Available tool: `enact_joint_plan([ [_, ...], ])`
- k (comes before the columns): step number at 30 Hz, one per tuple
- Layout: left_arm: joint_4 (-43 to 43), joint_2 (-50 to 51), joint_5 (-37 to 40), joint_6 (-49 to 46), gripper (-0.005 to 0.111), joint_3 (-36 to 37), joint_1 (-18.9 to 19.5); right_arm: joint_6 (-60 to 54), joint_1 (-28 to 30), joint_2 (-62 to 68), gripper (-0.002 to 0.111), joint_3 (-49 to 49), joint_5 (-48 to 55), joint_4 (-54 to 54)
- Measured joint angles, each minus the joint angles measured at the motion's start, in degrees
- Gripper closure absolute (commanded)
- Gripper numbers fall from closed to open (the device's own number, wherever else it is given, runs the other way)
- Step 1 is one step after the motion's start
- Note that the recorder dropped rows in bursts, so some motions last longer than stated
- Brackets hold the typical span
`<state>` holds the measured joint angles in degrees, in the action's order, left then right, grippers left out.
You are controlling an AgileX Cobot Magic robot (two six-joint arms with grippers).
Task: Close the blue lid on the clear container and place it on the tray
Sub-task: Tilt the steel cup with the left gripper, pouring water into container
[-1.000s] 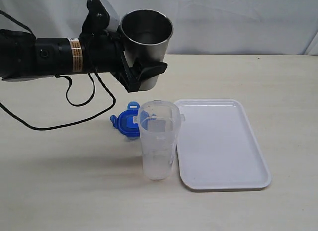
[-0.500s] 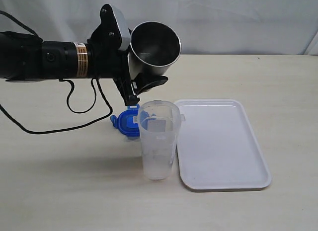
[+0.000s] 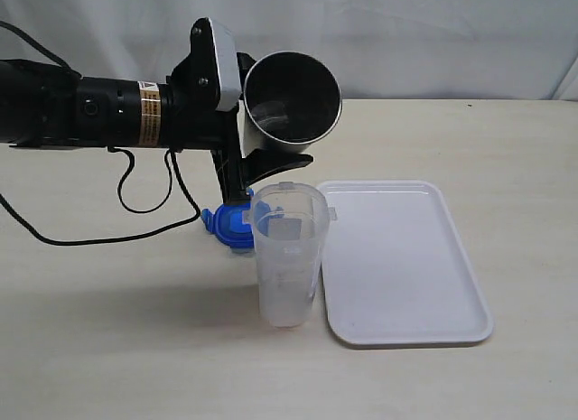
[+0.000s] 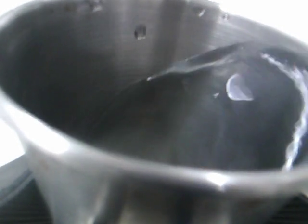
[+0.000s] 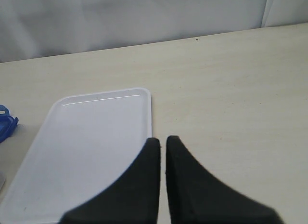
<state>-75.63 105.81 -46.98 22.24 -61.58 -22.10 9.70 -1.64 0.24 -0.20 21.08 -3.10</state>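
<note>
Clamping down on a steel tumbler (image 3: pixel 291 99), the left gripper (image 3: pixel 271 154) has its jaws spread wide around the cup's body and holds it in the air, tipped over so the open mouth faces forward and to the right. From the left wrist view it's all tumbler (image 4: pixel 154 113), shiny wall and dark inside filling the frame. Just below that claw, the blue lid (image 3: pixel 231 225) lies flat on the table (image 3: pixel 108 330), off its container, with the right part hidden behind the rim of the clear container (image 3: pixel 288 257). That container stands upright and uncovered near the middle of the table, right against the left edge of the tray (image 3: pixel 406 257); whether they touch, I can't tell. Over to the right gripper (image 5: pixel 162 151): jaws pressed together, nothing between them, hanging above the table by the tray's (image 5: pixel 91 137) right edge. A black cable (image 3: pixel 135 203) loops on the table's left side.
</note>
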Motion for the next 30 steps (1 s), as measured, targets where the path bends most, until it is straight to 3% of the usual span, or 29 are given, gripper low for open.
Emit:
enact_joint_plan([
  [30, -0.94, 0.00, 2.88, -16.32, 0.107, 0.00, 0.11, 0.00, 0.00, 0.00, 0.104, 0.00, 0.00, 0.00],
])
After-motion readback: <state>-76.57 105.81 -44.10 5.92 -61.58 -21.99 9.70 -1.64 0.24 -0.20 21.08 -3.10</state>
